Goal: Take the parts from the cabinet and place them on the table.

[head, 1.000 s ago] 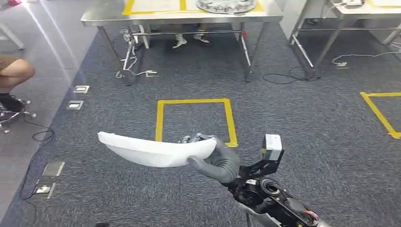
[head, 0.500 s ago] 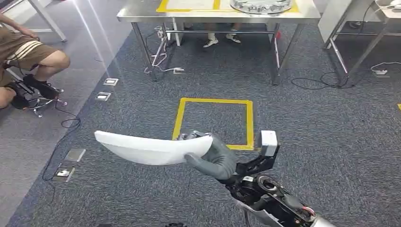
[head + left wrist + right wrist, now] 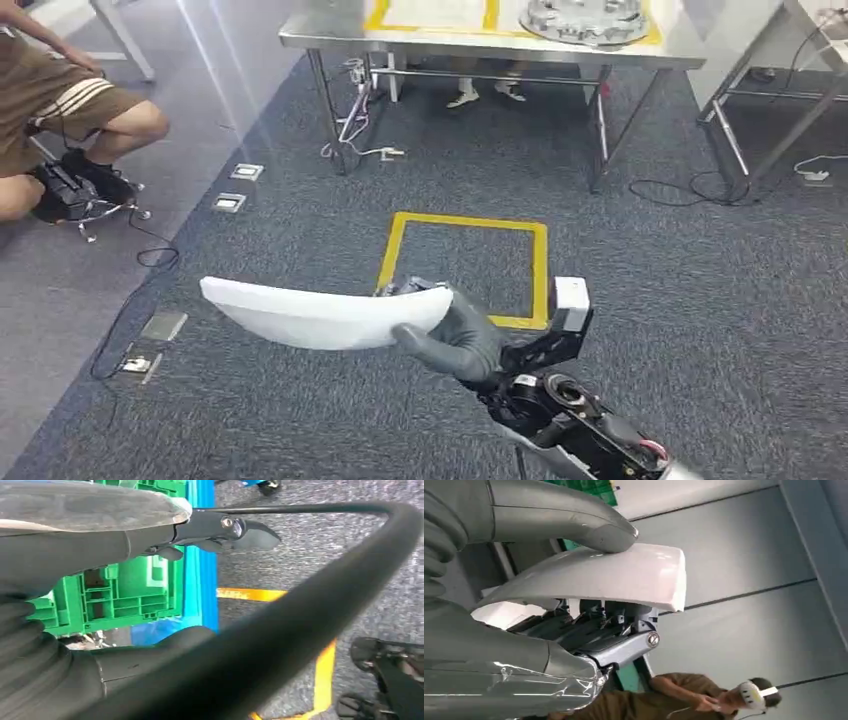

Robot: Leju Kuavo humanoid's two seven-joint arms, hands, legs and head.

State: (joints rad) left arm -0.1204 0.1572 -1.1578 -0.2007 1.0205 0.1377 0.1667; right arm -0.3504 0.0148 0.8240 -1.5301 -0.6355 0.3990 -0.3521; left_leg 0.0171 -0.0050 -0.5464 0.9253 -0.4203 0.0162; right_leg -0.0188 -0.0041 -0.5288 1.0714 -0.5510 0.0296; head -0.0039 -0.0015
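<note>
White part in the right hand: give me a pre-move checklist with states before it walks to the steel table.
1. Grip on the white part: ok; the right hand holds one end, thumb on top.
2. Part balance: cannot tell; most of it overhangs the hand unsupported.
3. Path over the carpet to the steel table: ok; the yellow taped square lies between.
4. Landing spot: cannot tell; a round metal part sits on the table.
5. Person at the side: ok, off the path.
6. Left hand: cannot tell what it holds.
</note>
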